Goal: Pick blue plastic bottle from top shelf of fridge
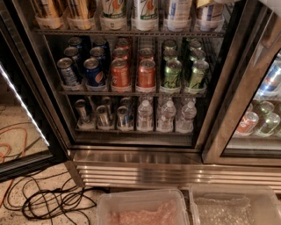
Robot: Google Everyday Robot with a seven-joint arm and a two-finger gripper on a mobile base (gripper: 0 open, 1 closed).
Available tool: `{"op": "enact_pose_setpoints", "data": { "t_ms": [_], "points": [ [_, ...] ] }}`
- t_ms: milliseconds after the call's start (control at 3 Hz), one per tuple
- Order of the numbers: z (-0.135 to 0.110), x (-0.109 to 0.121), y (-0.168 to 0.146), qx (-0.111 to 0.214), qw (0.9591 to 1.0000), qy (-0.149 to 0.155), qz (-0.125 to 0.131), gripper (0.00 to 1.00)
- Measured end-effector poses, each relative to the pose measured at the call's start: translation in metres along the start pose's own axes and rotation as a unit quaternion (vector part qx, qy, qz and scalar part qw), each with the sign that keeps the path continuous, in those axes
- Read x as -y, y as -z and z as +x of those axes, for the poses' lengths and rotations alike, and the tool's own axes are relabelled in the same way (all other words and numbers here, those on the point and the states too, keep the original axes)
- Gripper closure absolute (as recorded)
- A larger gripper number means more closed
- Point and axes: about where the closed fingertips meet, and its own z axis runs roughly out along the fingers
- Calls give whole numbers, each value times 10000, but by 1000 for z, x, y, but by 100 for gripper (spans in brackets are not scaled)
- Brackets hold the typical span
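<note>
The fridge [145, 158] stands with its left door open and a dark interior. The top shelf [131, 32] runs along the top of the camera view as a thin wire rack. On it stands a row of tall bottles, cut off above the label. The blue plastic bottle [178, 11] is second from the right, with a white label and blue print. To its left stand two bottles with green-and-orange print [145, 11]. The gripper is not in view.
Soda cans [120, 72] fill the middle rack; small cans and small water bottles [167, 116] fill the lowest. The open door [22, 110] with a light strip hangs at left. Cables [52, 202] lie on the floor. Two clear bins [142, 208] sit in front. A shut glass door [259, 110] is at right.
</note>
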Motion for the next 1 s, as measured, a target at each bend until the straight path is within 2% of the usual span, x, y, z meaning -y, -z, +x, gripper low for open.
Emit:
{"op": "enact_pose_setpoints", "data": {
  "t_ms": [333, 667, 1000],
  "points": [
    [-1, 0, 2, 7, 10000, 44, -69, 100],
    [-3, 8, 9, -3, 9999, 27, -97, 100],
    [-3, 8, 9, -3, 9999, 27, -98, 100]
  ]
}}
